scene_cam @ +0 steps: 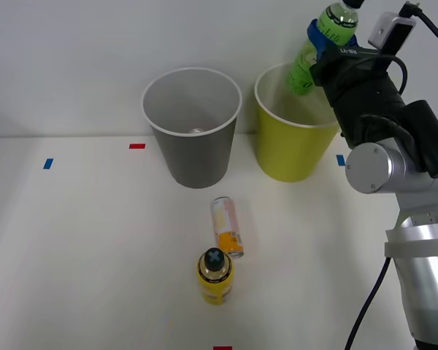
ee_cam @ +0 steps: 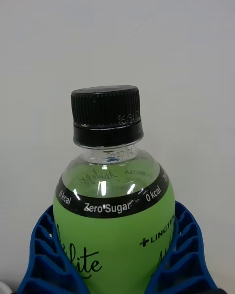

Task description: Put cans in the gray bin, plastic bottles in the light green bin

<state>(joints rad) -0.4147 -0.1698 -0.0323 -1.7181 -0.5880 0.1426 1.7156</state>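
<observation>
My right gripper [scene_cam: 323, 38] is shut on the green-labelled plastic bottle [scene_cam: 323, 45], holding it tilted above the far right rim of the light green bin [scene_cam: 292, 149]. In the right wrist view the bottle [ee_cam: 115, 215] sits with its black cap up between the blue ribbed fingers [ee_cam: 41, 255]. The gray bin [scene_cam: 193, 138] stands to the left of the green one, with something small and pale at its bottom. On the table in front of the bins lies a can [scene_cam: 227, 226], cream-pink and orange. A yellow plastic bottle [scene_cam: 215, 275] with a black cap stands just in front of it.
Small tape marks dot the white table: red [scene_cam: 137, 146] and blue [scene_cam: 48, 163] at the left, blue [scene_cam: 341, 160] beside the green bin, red [scene_cam: 223, 348] at the front edge. A white wall rises behind the bins.
</observation>
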